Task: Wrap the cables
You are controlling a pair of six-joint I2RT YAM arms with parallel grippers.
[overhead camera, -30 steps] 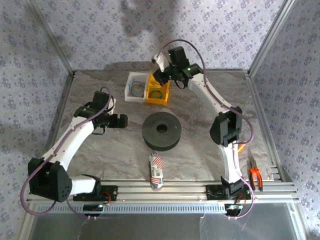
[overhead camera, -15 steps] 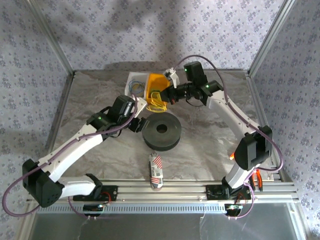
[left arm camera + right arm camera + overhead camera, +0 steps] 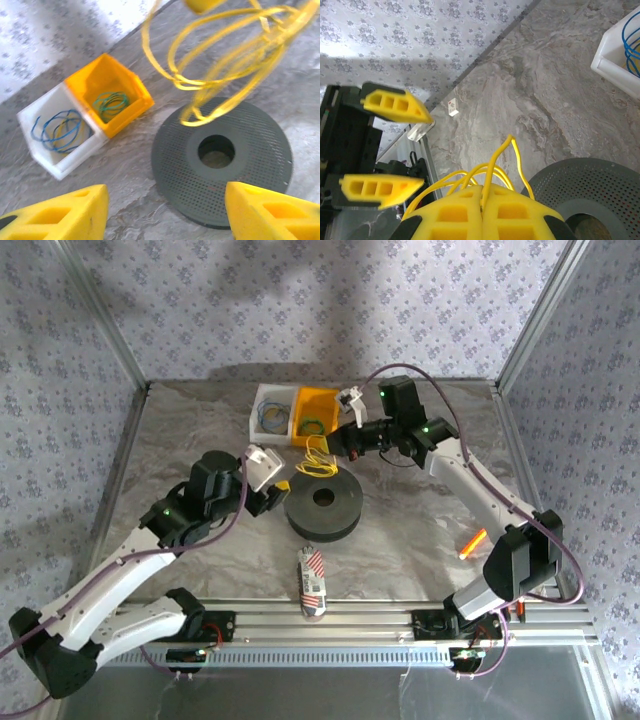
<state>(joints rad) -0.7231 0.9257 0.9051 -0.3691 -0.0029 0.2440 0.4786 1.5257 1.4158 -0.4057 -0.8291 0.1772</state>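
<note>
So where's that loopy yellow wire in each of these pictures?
Top external: the yellow wire dangles at centre, over the far edge of the black spool.
Left wrist: blurred loops at upper right, above the black spool.
Right wrist: bottom centre, rising from the shut right gripper.
Shared landmark: the black spool.

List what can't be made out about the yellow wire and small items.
Yellow wire, left wrist view: loops motion-blurred, cut by the top edge; count unclear.
Its held part, right wrist view: hidden inside the shut right pincer.
Orange item, top view: too small to identify.
</note>
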